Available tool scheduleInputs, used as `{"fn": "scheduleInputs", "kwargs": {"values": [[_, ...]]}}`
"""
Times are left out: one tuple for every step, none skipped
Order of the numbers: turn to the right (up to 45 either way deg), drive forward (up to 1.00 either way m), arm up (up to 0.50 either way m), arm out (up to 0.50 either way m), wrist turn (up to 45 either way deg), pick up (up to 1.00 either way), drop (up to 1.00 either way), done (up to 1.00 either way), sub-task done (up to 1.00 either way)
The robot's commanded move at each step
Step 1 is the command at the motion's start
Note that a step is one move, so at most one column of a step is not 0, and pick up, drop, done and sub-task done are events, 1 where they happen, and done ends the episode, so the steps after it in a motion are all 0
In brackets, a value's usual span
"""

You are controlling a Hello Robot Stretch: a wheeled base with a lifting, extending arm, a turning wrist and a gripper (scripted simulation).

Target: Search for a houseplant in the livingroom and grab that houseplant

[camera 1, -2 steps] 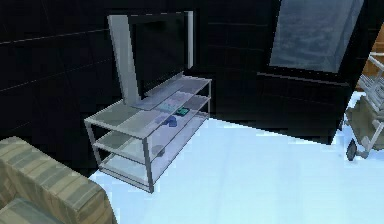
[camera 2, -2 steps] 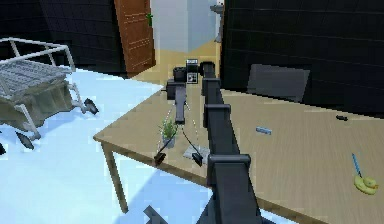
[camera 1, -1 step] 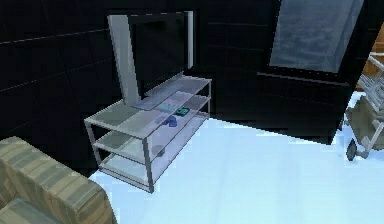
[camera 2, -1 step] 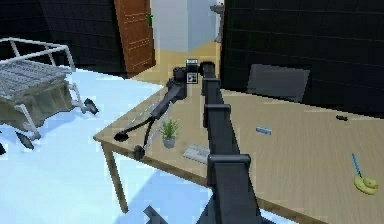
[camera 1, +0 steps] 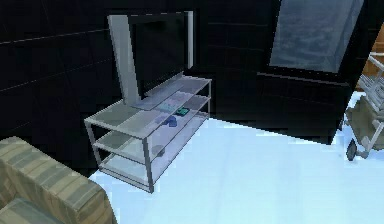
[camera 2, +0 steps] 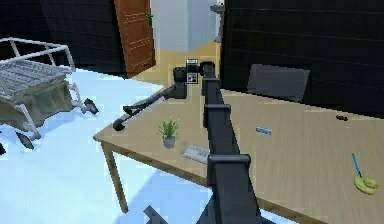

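Houseplant [camera 2: 169, 131], a small green tuft in a pale pot, stands upright near the left corner of the surface [camera 2: 300, 150], just left of the arm [camera 2: 222, 130], which hides a strip of that surface. The fingers [camera 2: 135, 116] end at that corner against bare floor [camera 2: 60, 170], holding nothing; their spread I cannot tell. The arm partly covers a flat pale thing [camera 2: 196, 154].

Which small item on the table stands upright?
The green potted houseplant, just left of the arm; the others lie flat on the tabletop.
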Motion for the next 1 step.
{"fn": "scheduleInputs", "kwargs": {"values": [[0.0,0.0,0.0,0.0,45.0,0.0,0.0,0.0,0.0]]}}
